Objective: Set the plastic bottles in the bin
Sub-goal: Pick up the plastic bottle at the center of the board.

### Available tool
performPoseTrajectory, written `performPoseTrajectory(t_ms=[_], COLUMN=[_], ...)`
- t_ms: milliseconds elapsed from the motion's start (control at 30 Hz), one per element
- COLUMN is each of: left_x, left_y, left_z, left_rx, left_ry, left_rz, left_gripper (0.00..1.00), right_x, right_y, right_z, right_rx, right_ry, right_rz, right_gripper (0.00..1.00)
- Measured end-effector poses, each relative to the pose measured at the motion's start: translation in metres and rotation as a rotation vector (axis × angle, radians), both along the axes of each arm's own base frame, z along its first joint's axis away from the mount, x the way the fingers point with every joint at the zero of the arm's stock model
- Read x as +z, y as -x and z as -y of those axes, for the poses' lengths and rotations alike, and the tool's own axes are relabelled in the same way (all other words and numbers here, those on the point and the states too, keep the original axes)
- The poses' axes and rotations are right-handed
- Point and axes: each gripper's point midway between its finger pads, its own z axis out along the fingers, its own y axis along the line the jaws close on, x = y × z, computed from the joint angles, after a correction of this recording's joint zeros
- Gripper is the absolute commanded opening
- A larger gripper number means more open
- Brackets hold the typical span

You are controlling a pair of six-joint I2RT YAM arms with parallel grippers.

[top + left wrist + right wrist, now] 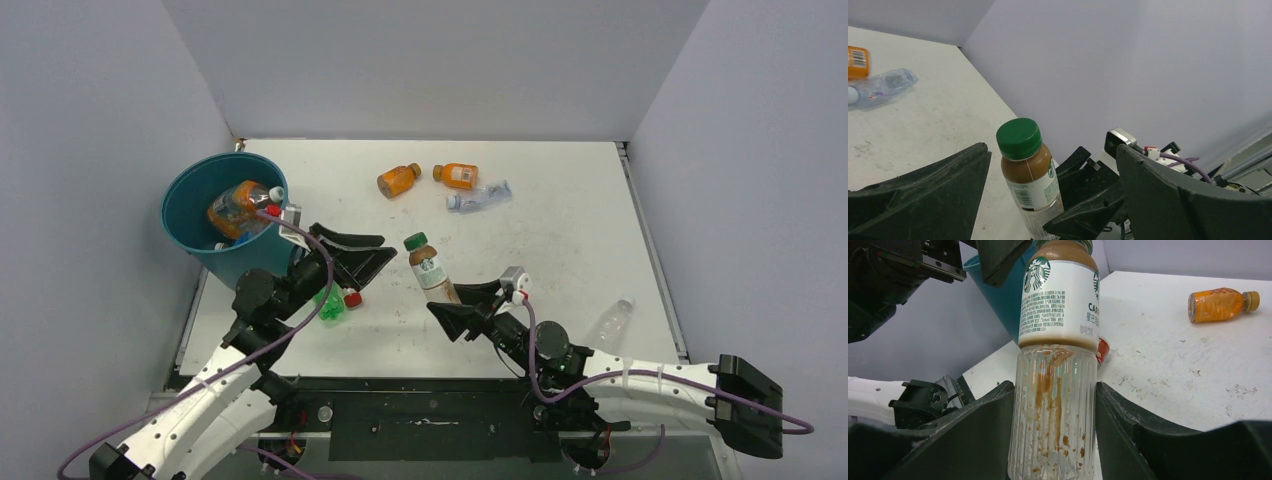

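My right gripper [456,302] is shut on the clear ribbed base of a brown coffee bottle with a green cap [427,266], holding it upright and tilted above the table; the grip shows in the right wrist view [1054,390]. My left gripper [383,249] is open and empty just left of that bottle's cap [1019,137], next to the teal bin [228,262]. The bin holds orange bottles [236,208]. Two orange bottles [398,180] [456,175] and a clear one [479,197] lie at the far middle. A green bottle [330,306] with a red-capped one [352,298] lies under the left arm.
Another clear bottle [610,325] lies near the front right of the table. Grey walls close in the table on the left, back and right. The bin [1008,297] stands at the far left corner, close to the left wall.
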Motion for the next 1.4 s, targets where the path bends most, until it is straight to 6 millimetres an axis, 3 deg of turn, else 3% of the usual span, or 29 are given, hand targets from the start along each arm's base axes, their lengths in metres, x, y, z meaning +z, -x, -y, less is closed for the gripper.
performPoseTrajectory(t_ms=[67, 133, 400, 733, 900, 1067, 1133, 1167, 1267, 1300, 1400], left_x=[0.002, 0.0, -0.013, -0.007, -0.012, -0.02, -0.02, -0.02, -0.021, -0.021, -0.019], left_y=[0.003, 0.004, 0.003, 0.004, 0.001, -0.002, -0.003, -0.003, -0.003, -0.003, -0.003], left_z=[0.005, 0.01, 0.037, 0.043, 0.05, 0.055, 0.055, 0.056, 0.057, 0.057, 0.058], left_rx=[-0.043, -0.074, -0.177, -0.19, -0.186, -0.175, -0.17, -0.173, -0.172, -0.171, -0.17], left_ry=[0.014, 0.016, -0.023, -0.045, -0.08, -0.116, -0.123, -0.128, -0.143, -0.147, -0.153], left_rz=[-0.007, -0.027, -0.103, -0.089, -0.096, -0.103, -0.096, -0.094, -0.087, -0.084, -0.079], left_gripper=[1.0, 0.93, 0.86, 0.68, 0.52, 0.19, 0.08, 0.02, 0.0, 0.0, 0.0], right_x=[0.006, 0.01, 0.02, 0.019, 0.019, 0.017, 0.015, 0.014, 0.013, 0.012, 0.01], right_y=[0.0, 0.001, 0.007, 0.01, 0.013, 0.014, 0.013, 0.013, 0.012, 0.012, 0.014], right_z=[0.004, 0.005, 0.001, -0.002, -0.003, -0.004, -0.005, -0.005, -0.006, -0.007, -0.012], right_rx=[-0.007, -0.009, 0.009, 0.02, 0.026, 0.026, 0.024, 0.023, 0.017, 0.017, 0.028], right_ry=[-0.032, -0.052, -0.093, -0.082, -0.078, -0.066, -0.058, -0.054, -0.044, -0.039, 0.0], right_rz=[0.012, 0.019, 0.034, 0.048, 0.054, 0.06, 0.061, 0.061, 0.059, 0.056, 0.038], right_gripper=[0.05, 0.05, 0.05, 0.05, 0.05, 0.06, 0.13, 0.24, 0.69, 0.93, 0.9])
